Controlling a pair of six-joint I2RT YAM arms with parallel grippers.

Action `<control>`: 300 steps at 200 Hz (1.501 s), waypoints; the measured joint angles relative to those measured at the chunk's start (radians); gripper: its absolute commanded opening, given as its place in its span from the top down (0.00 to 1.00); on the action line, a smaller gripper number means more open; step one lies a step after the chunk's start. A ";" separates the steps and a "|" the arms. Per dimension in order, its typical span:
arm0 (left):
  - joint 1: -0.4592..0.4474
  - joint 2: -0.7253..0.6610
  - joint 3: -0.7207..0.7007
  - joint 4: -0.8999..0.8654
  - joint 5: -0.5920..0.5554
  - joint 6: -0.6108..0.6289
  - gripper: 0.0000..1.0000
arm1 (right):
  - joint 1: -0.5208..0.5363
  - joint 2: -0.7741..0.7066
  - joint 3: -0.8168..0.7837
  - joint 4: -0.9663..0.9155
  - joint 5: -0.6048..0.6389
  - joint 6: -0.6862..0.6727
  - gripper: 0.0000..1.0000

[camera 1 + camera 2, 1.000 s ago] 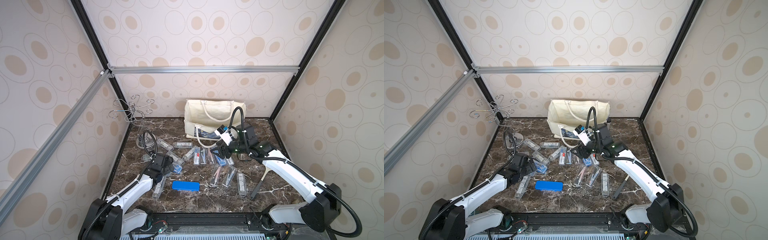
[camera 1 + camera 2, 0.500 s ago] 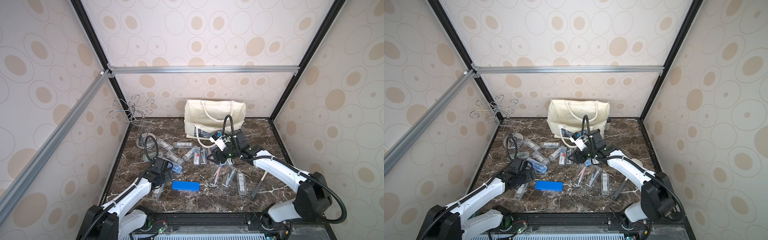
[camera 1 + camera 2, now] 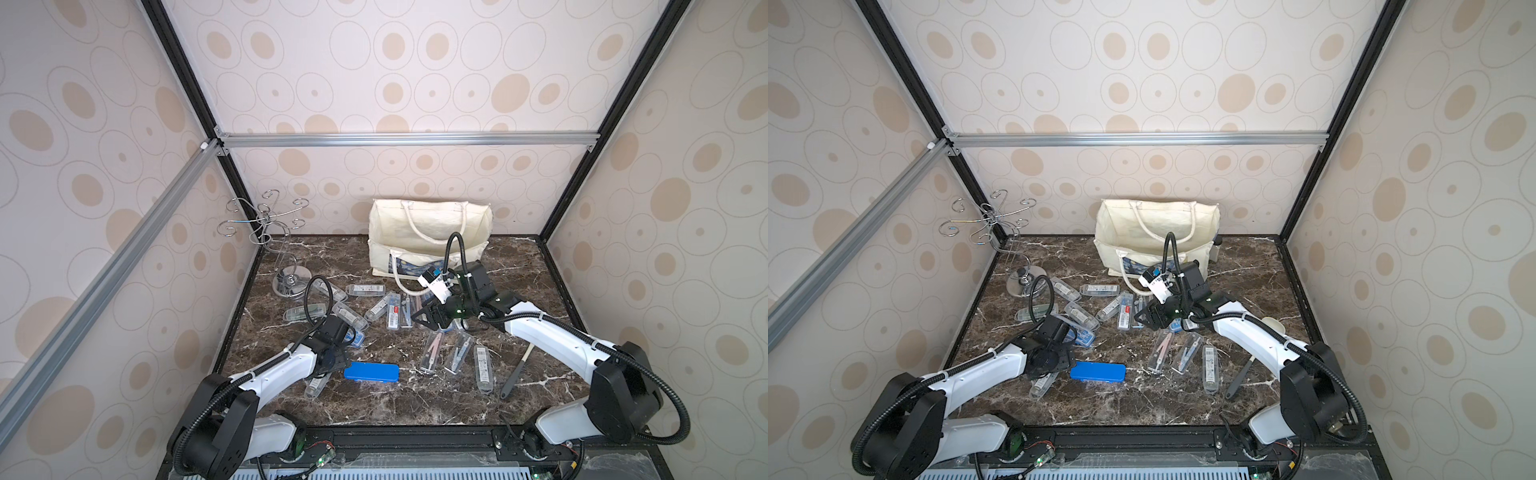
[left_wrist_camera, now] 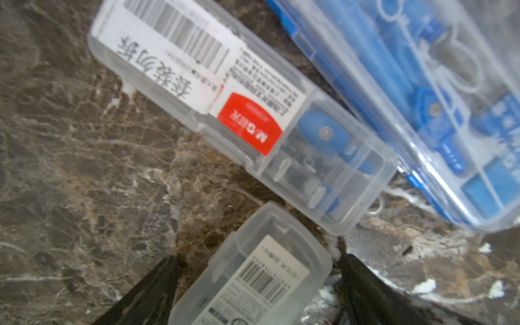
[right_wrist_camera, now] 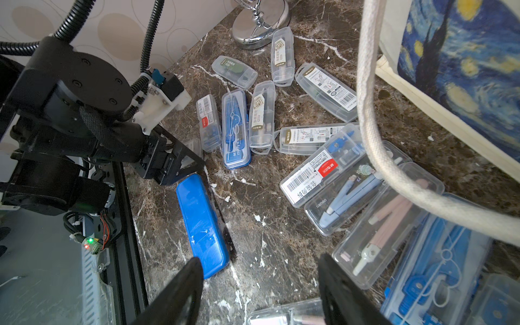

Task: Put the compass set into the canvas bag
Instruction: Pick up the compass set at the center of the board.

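Down by the table's (image 3: 415, 409) front edge, left of middle, lies the compass set (image 4: 261, 277), a clear case lying flat with its barcode label up. Its long axis runs from the front edge toward the back, leaning a little right, and the arm hides most of it in both top views. In the left wrist view its rounded end points at a red-sticker case (image 4: 247, 123) just beyond. The left gripper (image 4: 257, 257) straddles the set with its jaws apart and a gap showing on one side, so nothing is gripped. A blue tin (image 3: 371, 371) lies just beside the set. The bag (image 3: 428, 220) stands at the back edge, right of middle, with its mouth up and its print facing front, well apart from the set. The right gripper (image 5: 259, 259) hangs spread and empty over the cases (image 3: 399, 316) at mid-table, with a rope handle (image 5: 374, 140) drooping beside it. A second ago that gripper was higher and nearer the bag's front. The left arm has hardly shifted, and the set lies where it lay.
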 measured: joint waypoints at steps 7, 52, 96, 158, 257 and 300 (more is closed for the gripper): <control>-0.008 0.003 0.002 0.003 -0.001 0.002 0.19 | 0.000 0.004 0.000 0.003 0.000 0.002 0.33; -0.035 0.040 0.026 0.022 -0.003 0.019 0.30 | 0.000 0.028 0.000 0.011 -0.014 0.016 0.33; -0.043 0.098 0.066 0.059 0.002 0.051 0.43 | 0.000 0.029 0.000 0.011 -0.018 0.021 0.33; -0.055 0.159 0.118 0.074 0.008 0.103 0.31 | 0.000 0.029 0.000 0.012 -0.017 0.026 0.33; -0.057 0.113 0.124 -0.047 0.017 0.128 0.26 | 0.000 0.029 -0.016 0.030 -0.018 0.033 0.33; -0.057 0.132 0.137 -0.105 0.034 0.145 0.26 | 0.000 0.033 -0.021 0.034 -0.022 0.037 0.33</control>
